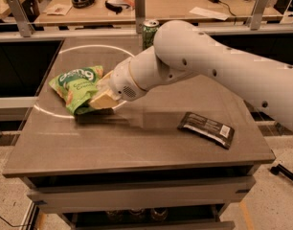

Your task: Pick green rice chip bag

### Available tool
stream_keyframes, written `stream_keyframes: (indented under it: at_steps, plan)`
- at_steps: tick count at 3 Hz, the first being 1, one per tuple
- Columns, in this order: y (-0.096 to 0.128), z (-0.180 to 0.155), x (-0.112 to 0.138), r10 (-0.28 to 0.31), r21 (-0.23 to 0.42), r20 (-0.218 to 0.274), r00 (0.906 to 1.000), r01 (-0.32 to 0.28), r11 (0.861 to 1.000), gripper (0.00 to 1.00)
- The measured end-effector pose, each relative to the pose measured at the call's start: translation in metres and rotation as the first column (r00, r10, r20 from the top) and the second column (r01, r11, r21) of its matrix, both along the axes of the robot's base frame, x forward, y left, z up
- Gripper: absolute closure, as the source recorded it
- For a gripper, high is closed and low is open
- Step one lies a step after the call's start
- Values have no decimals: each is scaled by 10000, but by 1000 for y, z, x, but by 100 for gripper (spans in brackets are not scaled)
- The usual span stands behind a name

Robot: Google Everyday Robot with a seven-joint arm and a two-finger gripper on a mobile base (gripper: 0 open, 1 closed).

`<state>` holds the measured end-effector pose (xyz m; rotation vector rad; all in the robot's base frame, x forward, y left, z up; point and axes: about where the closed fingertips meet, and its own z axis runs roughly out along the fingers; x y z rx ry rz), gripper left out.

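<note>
Tabletop (137,143): flat, rectangular, matte grey-brown slab with a thin white ring marked on its far left portion; it carries all the items listed. Arm (223,66): smooth white moulded shell, thick and rounded, entering from the right edge and reaching leftward across the tabletop, with a wrist section ending in a perforated cap. Green rice chip bag (74,87): crinkly, glossy bright green pouch with large white lettering and a pale yellow-orange patch, sitting at the left of the tabletop over the near arc of the white ring. Its long axis runs roughly from far left to near right, the lettered end turned toward the far left and the lettering slanting upward to the right; a dark shadow lies on the surface under its near edge. Black wrapper (206,129): flat, oblong, dark foil packet with a small pale label at one end, lying at the right of the tabletop, well apart from the bag. Green drink can (149,32): upright metal cylinder at the far edge, partly behind the arm. Hand (99,91): pale tan, wedge-shaped fingers (104,101) closed onto the right-hand edge of the green rice chip bag, gripping it.
</note>
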<state>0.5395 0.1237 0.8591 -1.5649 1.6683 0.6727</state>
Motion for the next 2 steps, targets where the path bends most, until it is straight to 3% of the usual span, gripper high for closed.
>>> stream_keyframes:
  at_steps: [2]
  plan:
    - [-20,42,21,-562,1711,162,9983,526,9839,100]
